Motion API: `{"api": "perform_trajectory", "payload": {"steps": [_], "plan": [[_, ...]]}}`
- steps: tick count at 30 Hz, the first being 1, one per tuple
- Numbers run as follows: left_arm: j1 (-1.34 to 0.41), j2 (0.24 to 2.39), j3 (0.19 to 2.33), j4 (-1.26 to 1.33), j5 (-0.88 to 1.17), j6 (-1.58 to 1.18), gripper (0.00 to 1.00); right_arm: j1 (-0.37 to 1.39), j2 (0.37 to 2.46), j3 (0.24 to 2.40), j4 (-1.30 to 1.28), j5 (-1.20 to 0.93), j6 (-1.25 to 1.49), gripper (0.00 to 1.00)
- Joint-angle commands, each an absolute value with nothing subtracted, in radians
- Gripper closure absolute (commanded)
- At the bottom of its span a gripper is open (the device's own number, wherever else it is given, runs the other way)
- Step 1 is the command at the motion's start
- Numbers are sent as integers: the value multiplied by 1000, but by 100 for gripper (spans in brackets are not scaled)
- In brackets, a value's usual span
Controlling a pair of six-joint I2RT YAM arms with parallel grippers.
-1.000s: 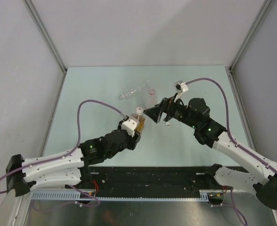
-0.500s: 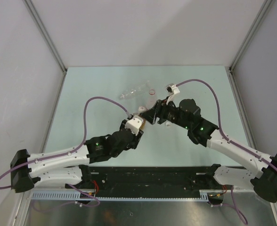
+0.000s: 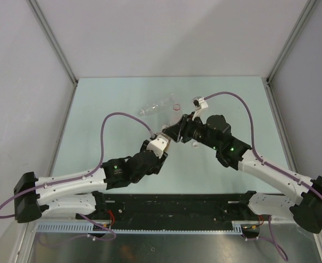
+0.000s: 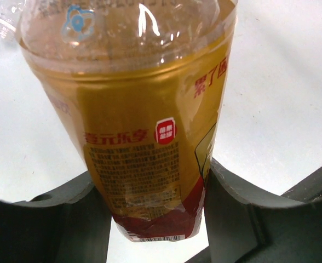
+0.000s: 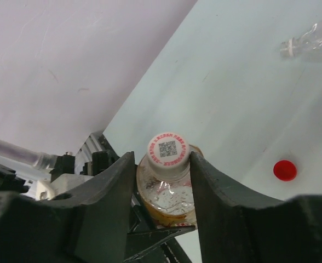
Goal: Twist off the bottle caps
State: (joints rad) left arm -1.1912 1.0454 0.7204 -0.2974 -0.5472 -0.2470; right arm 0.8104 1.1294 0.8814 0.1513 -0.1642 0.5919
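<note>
The amber-liquid bottle [image 4: 144,137] stands off the table with my left gripper [image 4: 155,219] shut on its lower body, dark fingers [image 4: 243,213] pressed on both sides. Its white bottle cap [image 5: 168,149], printed with a code square, sits between the tips of my right gripper [image 5: 164,161], whose jaws have drawn in against it. From above, the two grippers meet mid-table, left [image 3: 162,141] and right [image 3: 171,133], and hide most of the bottle. A loose red cap [image 5: 285,170] lies on the table. A clear crinkled bottle [image 3: 155,106] lies on its side behind them.
The red cap [image 3: 177,107] rests just right of the crinkled bottle [image 5: 314,38]. Purple cables [image 3: 122,116] arch over both arms. Grey walls [image 3: 51,49] enclose the pale green table [image 3: 106,98] on three sides.
My right gripper moved left onto the amber bottle's top and its jaws closed from wide open round the white cap. The left arm held the bottle in place.
</note>
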Motion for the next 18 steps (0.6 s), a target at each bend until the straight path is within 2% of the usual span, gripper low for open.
{"api": "perform_trajectory", "payload": {"steps": [1, 3, 8, 11, 13, 15, 18], "plan": [[-1199, 1041, 766, -275, -560, -262, 100, 818, 1149, 925, 223, -159, 601, 56], [-1198, 1032, 761, -276, -560, -266, 100, 818, 1159, 925, 223, -173, 604, 62], [-1198, 1017, 753, -277, -557, -269, 100, 822, 1166, 925, 201, -176, 591, 67], [-1199, 1017, 753, -275, -548, -271, 100, 821, 1157, 925, 189, -167, 570, 86], [-1198, 1017, 751, -274, -537, -271, 100, 822, 1148, 925, 180, -161, 555, 94], [-1198, 1013, 749, -273, -522, -273, 100, 820, 1138, 925, 172, -158, 538, 99], [-1198, 1002, 735, -270, -521, -281, 100, 818, 1121, 925, 161, -179, 501, 100]]}}
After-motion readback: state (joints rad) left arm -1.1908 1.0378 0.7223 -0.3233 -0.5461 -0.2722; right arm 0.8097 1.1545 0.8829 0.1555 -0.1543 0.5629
